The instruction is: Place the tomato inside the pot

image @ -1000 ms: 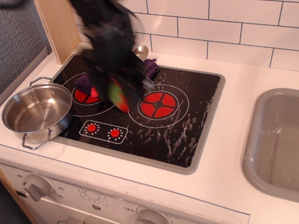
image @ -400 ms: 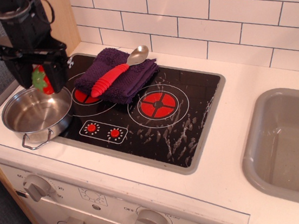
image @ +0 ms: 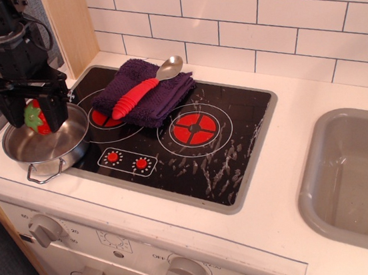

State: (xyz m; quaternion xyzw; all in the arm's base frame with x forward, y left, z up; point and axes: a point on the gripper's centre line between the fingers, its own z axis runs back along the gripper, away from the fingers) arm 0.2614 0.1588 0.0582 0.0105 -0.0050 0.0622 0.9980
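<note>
The tomato point(image: 36, 117) is a glossy red toy fruit with a green cap, held between the black gripper's point(image: 36, 118) fingers. The gripper is shut on it and holds it just above the inside of the pot point(image: 54, 148), over its back-left part. The pot is a shiny steel pan with wire loop handles, standing at the left front corner of the stove top. The tomato does not touch the pot's bottom.
A purple cloth point(image: 145, 92) with a red-handled metal spoon point(image: 139, 91) lies on the back left burner. The black stove top point(image: 218, 140) has red burners. A grey sink point(image: 357, 176) is at the right. A wooden post point(image: 71, 27) stands behind the arm.
The gripper has carried the tomato from over the stove's middle to the left and down, and now holds it low over the pot.
</note>
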